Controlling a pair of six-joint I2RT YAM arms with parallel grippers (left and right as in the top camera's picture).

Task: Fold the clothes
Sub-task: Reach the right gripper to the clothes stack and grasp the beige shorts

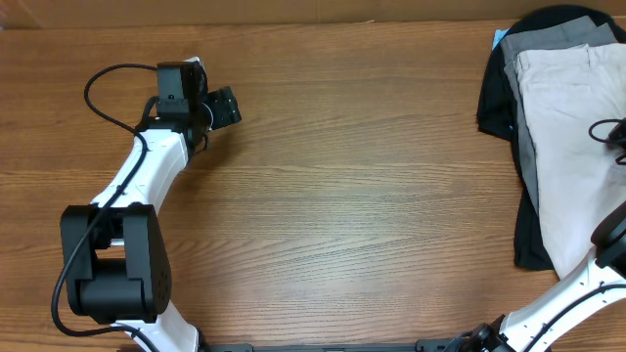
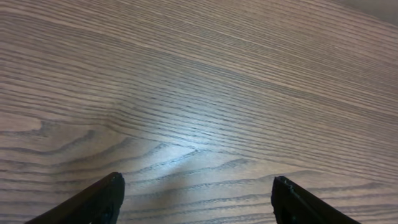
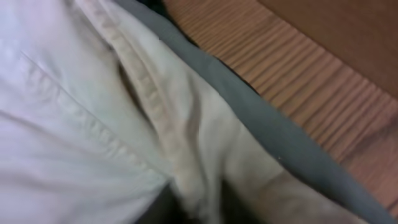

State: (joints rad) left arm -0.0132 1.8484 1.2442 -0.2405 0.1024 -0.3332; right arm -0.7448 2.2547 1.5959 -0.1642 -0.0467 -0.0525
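Note:
The clothes lie in a pile at the table's right edge. Cream-beige shorts (image 1: 572, 147) are on top, over grey shorts (image 1: 528, 147) and a black garment (image 1: 494, 98). My right gripper (image 1: 611, 132) is over the cream shorts, mostly cut off by the frame edge. In the right wrist view its dark fingers (image 3: 205, 211) pinch a bunched fold of the cream shorts (image 3: 93, 124), with the grey shorts (image 3: 280, 143) beside them. My left gripper (image 1: 223, 106) is open and empty over bare wood at the far left; its fingertips (image 2: 196, 193) are wide apart.
The wooden table (image 1: 362, 176) stretches between the two arms. A small pale-blue item (image 1: 501, 37) peeks out at the top left of the pile. The left arm's base (image 1: 217, 347) stands at the front left.

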